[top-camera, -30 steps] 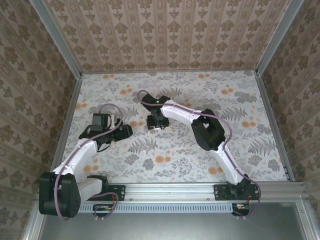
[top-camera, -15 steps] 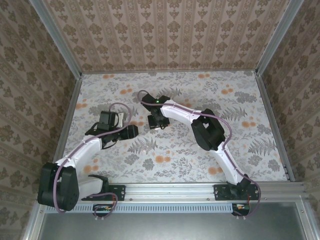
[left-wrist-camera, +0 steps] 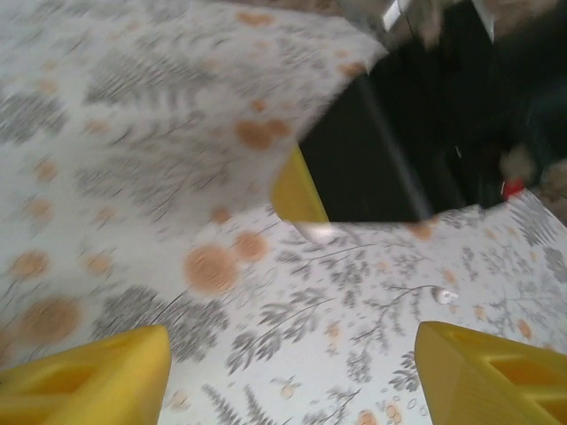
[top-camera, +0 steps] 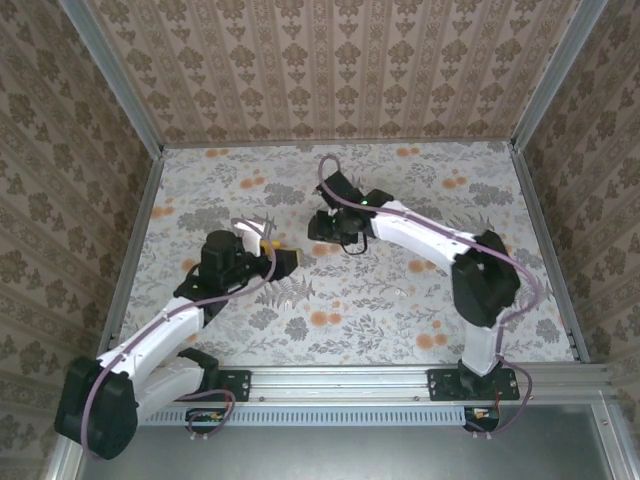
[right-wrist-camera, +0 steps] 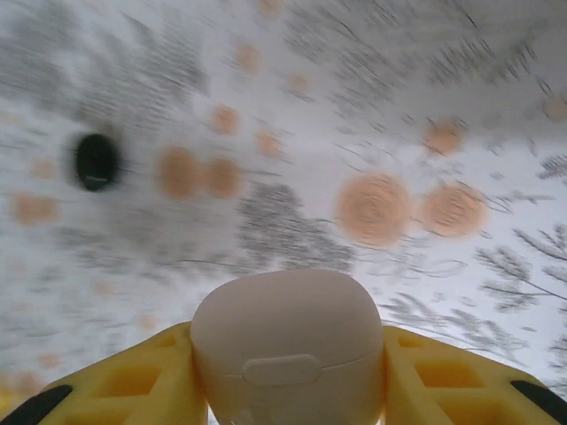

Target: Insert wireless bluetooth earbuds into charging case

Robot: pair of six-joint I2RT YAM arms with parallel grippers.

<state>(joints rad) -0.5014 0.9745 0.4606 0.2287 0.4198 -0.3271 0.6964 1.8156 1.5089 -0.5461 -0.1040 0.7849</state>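
My right gripper (right-wrist-camera: 288, 376) is shut on the white, rounded charging case (right-wrist-camera: 288, 341), pinched between its two yellow fingers (right-wrist-camera: 133, 390) well above the floral table. One black roundish earbud (right-wrist-camera: 96, 161) lies on the table ahead and to the left of the case, apart from it. In the top view the right gripper (top-camera: 333, 228) hangs over the middle of the table and hides the case. My left gripper (top-camera: 280, 252) sits just left of it, open, with yellow fingers (left-wrist-camera: 89, 381) spread wide and only bare table between them (left-wrist-camera: 292, 372).
A tiny pale speck (left-wrist-camera: 440, 295) lies on the table ahead of the left gripper, and also shows right of centre (top-camera: 403, 291) from above. The dark body of the right gripper (left-wrist-camera: 390, 133) looms close ahead of the left one. Patterned walls (top-camera: 110, 110) enclose the table.
The left gripper swung right toward the table's middle. The right arm's elbow swung out to the right, and its gripper shifted a little up and right.
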